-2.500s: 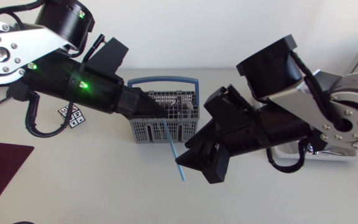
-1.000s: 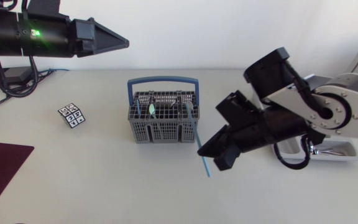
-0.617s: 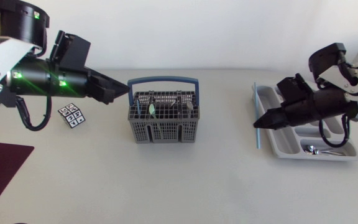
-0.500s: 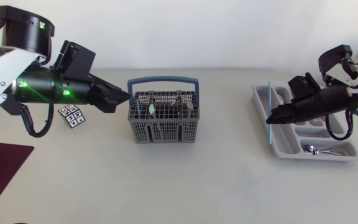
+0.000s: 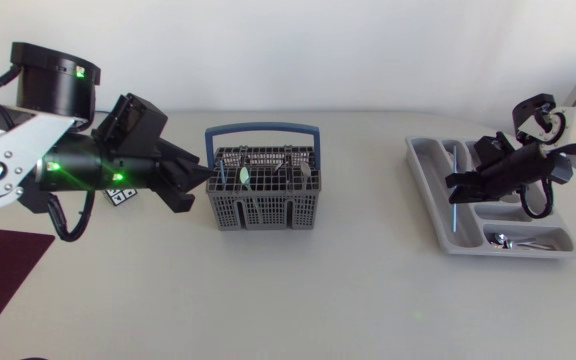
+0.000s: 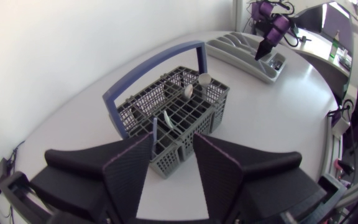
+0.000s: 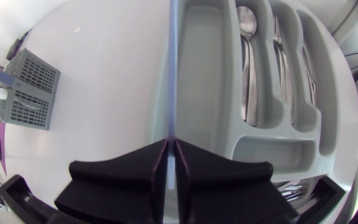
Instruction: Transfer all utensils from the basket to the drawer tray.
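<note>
- Head view: the basket (image 5: pixel 263 190) stands mid-counter (image 5: pixel 298 300), blue handle up, with a few spoons (image 5: pixel 245 175) poking out of its compartments.
- Left arm comes in from the side, and the left end effector (image 5: pixel 206 176) sits just beside the basket's near wall.
- Left wrist view: the left end effector (image 6: pixel 173 163) is spread wide with nothing between its fingers (image 6: pixel 129 168). The basket (image 6: pixel 166 115) is right ahead of it, spoons (image 6: pixel 188 91) upright inside.
- Over on the right, the tray (image 5: pixel 420 180) lies well apart from the basket. The right end effector (image 5: pixel 454 183) hangs over it.
- Right wrist view: the right end effector (image 7: pixel 171 147) is pinched nearly closed on a thin blue stick (image 7: pixel 173 74), one finger on each side.
- That stick runs straight ahead of the fingers along the tray's (image 7: pixel 204 81) long outer compartment, close to its outer wall. Whether it touches the tray, I cannot tell.
- Metal cutlery (image 7: pixel 247 22) already lies in the neighbouring compartments.
- Head view again: the stick (image 5: pixel 455 210) shows as a blue line inside the tray's long compartment nearest the basket.
</note>
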`<state>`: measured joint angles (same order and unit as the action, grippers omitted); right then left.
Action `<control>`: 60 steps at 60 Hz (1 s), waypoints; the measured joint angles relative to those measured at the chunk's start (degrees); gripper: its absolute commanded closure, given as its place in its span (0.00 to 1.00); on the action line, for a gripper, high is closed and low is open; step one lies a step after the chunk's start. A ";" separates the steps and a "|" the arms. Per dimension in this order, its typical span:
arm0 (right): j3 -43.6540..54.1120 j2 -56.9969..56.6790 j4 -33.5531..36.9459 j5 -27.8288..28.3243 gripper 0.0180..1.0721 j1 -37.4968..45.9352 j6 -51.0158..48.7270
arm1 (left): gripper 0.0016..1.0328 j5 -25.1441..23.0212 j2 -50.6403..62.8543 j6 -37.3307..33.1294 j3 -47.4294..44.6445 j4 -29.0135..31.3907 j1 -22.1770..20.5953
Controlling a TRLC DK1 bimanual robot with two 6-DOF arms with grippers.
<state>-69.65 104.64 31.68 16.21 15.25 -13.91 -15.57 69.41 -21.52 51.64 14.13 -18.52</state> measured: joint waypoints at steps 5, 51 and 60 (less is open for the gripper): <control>-0.15 1.51 -0.20 0.00 0.84 0.35 0.00 | 0.50 1.86 0.00 -0.76 -2.12 -2.69 -1.29; 4.83 -5.38 -0.17 0.02 0.13 -4.81 0.70 | 0.48 9.94 11.10 -1.42 -10.36 -30.60 -4.17; 6.38 -8.33 -0.17 0.02 0.13 -7.19 1.09 | 0.52 10.19 13.81 -1.38 -10.36 -33.27 -4.17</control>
<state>-63.26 96.31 31.51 16.23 8.05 -12.82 -5.39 83.22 -22.90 41.28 -19.14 -22.70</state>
